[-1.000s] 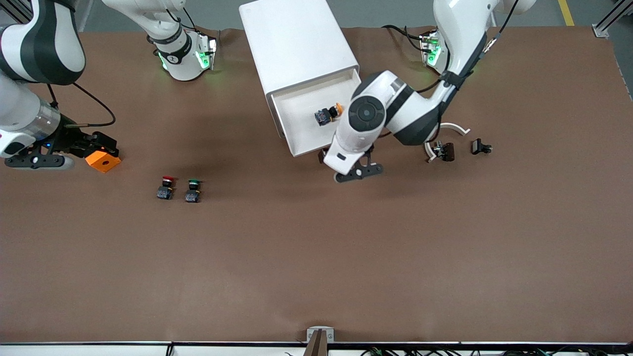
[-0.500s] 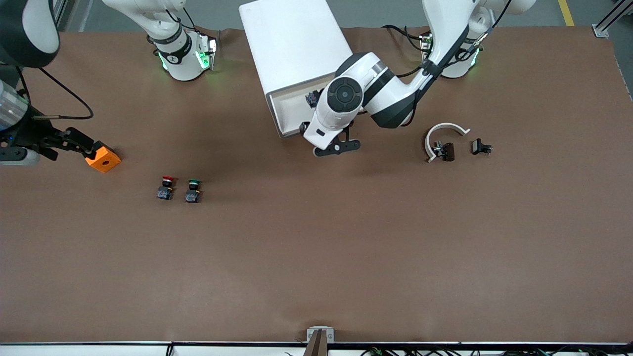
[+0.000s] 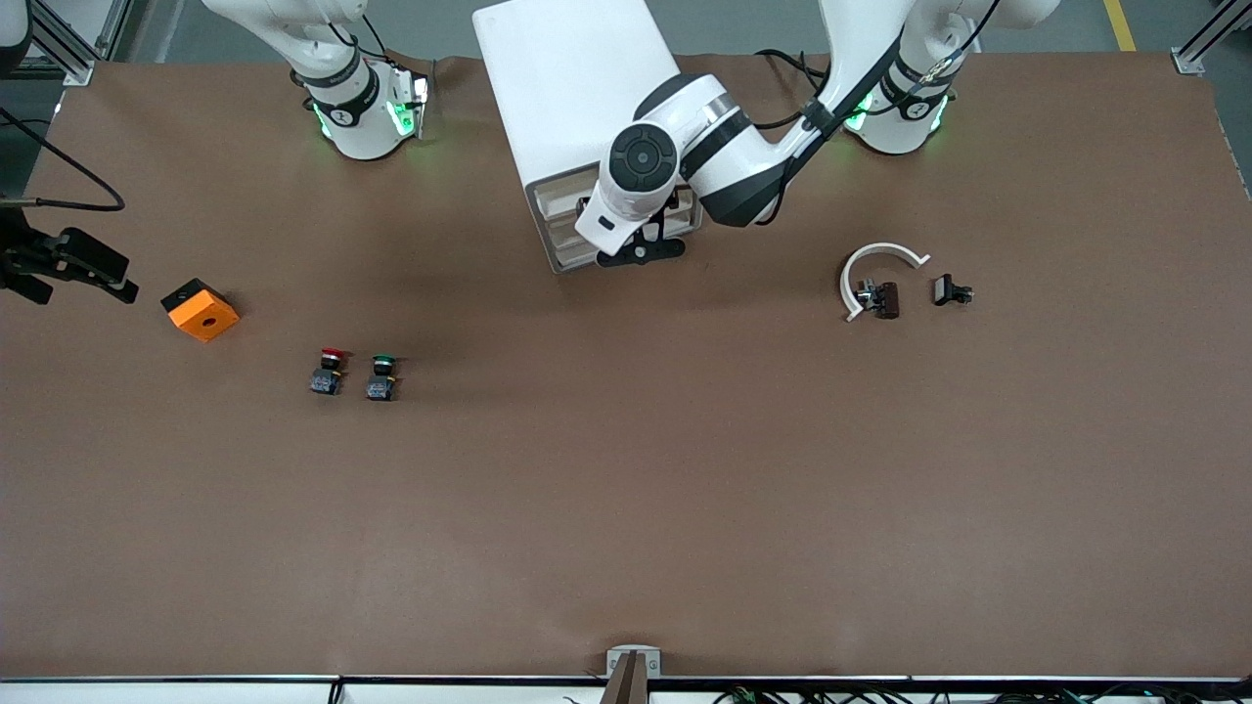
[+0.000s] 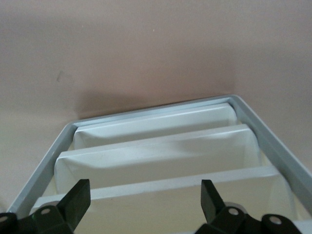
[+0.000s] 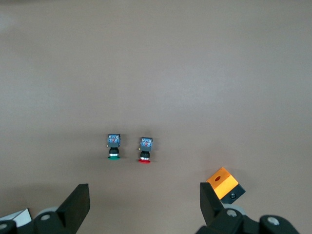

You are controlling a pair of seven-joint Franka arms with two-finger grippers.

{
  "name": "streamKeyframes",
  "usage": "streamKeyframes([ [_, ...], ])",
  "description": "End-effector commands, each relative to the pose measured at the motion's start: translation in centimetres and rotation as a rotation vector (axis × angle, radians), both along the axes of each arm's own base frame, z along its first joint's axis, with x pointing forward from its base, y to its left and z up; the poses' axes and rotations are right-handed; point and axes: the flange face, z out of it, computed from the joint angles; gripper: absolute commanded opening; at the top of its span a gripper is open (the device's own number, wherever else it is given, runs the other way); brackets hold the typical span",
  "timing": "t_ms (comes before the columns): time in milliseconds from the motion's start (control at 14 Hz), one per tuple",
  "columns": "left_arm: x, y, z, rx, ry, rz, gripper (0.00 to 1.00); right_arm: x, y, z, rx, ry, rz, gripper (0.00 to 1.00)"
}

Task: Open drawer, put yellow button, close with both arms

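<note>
Beige drawer [image 3: 626, 210] front meets the wide-spread left end effector [image 3: 641, 251].

Brown matte paper-like table cover [image 3: 626, 489] fills nearly the whole frame, even overhead light, soft shadows. Grey floor strip [image 3: 753, 24] along the top edge, yellow floor line [image 3: 1119, 24] at upper right. Silver aluminium frame posts at upper left [image 3: 68, 44] and upper right [image 3: 1201, 44]. White rail [image 3: 166, 692] along the bottom edge, small grey metal bracket [image 3: 633, 663] at bottom centre.
</note>
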Motion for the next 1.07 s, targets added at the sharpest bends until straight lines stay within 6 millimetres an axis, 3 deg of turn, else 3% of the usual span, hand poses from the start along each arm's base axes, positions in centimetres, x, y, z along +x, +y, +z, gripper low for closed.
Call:
streamKeyframes([
  [0,-2.1,-0.4,0.1,-0.002,0.041,-0.001,1.0,0.5,0.2,1.1,-0.042,-0.002,0.001,1.0],
  [143,-1.6,-0.1,0.3,-0.003,0.04,0.008,1.0,0.4,0.4,1.1,-0.053,0.003,0.007,1.0],
  [214,-0.4,0.5,0.7,-0.007,0.031,0.03,1.0,0.4,0.4,1.0,-0.053,0.008,0.007,1.0],
  [357,4.2,3.3,1.3,-0.021,0.008,0.096,1.0,0.4,0.6,0.7,-0.052,0.02,0.01,1.0],
  [714,17.0,14.6,4.4,-0.027,-0.129,0.267,1.0,0.4,0.3,0.6,-0.055,0.022,0.007,1.0],
  [1000,23.5,24.1,6.1,0.05,-0.289,0.28,1.0,0.4,0.3,0.7,-0.055,0.02,0.007,1.0],
])
